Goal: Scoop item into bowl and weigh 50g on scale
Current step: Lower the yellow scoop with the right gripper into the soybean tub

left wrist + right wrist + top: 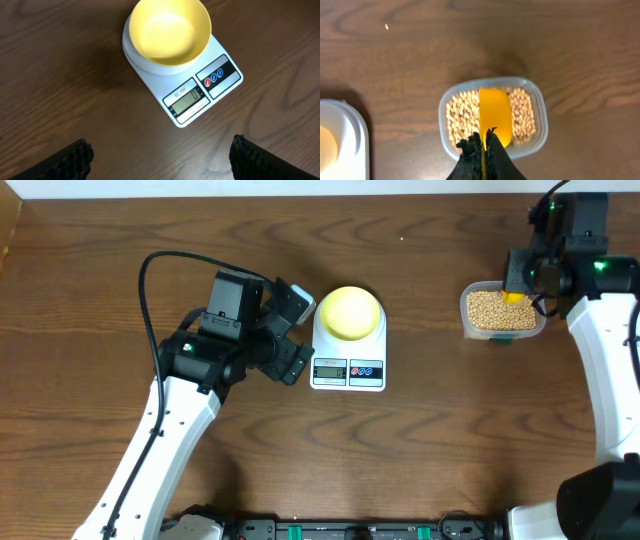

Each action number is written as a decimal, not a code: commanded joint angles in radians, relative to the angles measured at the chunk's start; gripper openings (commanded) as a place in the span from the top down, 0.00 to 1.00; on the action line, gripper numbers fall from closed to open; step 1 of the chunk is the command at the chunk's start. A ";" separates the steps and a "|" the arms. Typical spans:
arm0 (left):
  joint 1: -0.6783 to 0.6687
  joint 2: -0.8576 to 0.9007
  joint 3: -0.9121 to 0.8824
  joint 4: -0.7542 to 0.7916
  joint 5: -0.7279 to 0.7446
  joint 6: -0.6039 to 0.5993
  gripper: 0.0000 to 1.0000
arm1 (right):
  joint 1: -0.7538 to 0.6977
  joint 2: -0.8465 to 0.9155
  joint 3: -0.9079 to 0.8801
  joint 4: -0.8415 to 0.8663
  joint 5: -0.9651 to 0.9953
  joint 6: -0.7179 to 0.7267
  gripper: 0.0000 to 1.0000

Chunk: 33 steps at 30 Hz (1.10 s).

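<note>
Scooping beans [457, 117] — right hand [484, 142] clamps the scoop [495, 112]
Dig shallow, lift level — bowl [169, 31] sits empty on scale [220, 87]; left hand [162, 160] spread wide.

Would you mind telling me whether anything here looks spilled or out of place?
Only one thing: a small pale speck lies on the table, apart from the tub, perhaps a stray bean, too small to tell. The bowl sits upright on the scale, empty.

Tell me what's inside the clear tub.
Tan beans fill the clear tub. The yellow scoop, pinched in the right hand, sits over the middle and hides the beans beneath it. The tub's floor is covered too.
</note>
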 commanded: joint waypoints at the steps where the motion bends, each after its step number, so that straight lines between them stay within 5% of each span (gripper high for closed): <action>1: 0.000 -0.006 -0.014 -0.002 0.016 0.017 0.11 | -0.003 0.002 0.016 -0.010 0.009 -0.014 0.98; 33: 0.000 -0.006 -0.014 -0.002 0.016 0.017 0.11 | -0.005 0.008 -0.036 -0.023 0.068 -0.006 0.99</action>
